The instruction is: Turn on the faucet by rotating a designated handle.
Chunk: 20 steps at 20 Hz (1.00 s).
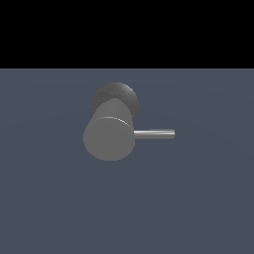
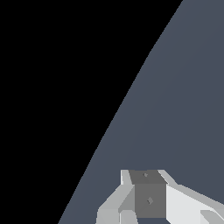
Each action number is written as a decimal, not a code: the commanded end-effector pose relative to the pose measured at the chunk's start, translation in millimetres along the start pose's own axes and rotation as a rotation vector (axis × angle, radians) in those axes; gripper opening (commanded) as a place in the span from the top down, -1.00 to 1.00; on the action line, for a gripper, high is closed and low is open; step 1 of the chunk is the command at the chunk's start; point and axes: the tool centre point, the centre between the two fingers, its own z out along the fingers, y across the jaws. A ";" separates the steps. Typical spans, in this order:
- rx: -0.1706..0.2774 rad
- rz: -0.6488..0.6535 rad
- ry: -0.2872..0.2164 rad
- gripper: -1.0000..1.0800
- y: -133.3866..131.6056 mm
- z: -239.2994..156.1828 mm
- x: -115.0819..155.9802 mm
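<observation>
**A:** In the middle of the flat blue-grey floor sits the faucet, flat round face toward the exterior camera, dark rounded knob just behind it.

**B:** And the handle?

**A:** The handle is that thin rod sticking straight out to the exterior view's right, level. Nothing's touching it.

**B:** What about the pincer?

**A:** It only shows in the wrist view, a white and grey chunk of the pincer over bare floor. The fingertips are cut off by the frame, so honestly can't tell if it's wide or narrow.
</observation>
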 end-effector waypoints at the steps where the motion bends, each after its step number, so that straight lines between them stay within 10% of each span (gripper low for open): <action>1: 0.083 0.029 0.069 1.00 7.1 -16.7 12.1; 20: 0.569 0.426 0.589 1.00 161.9 -118.1 67.1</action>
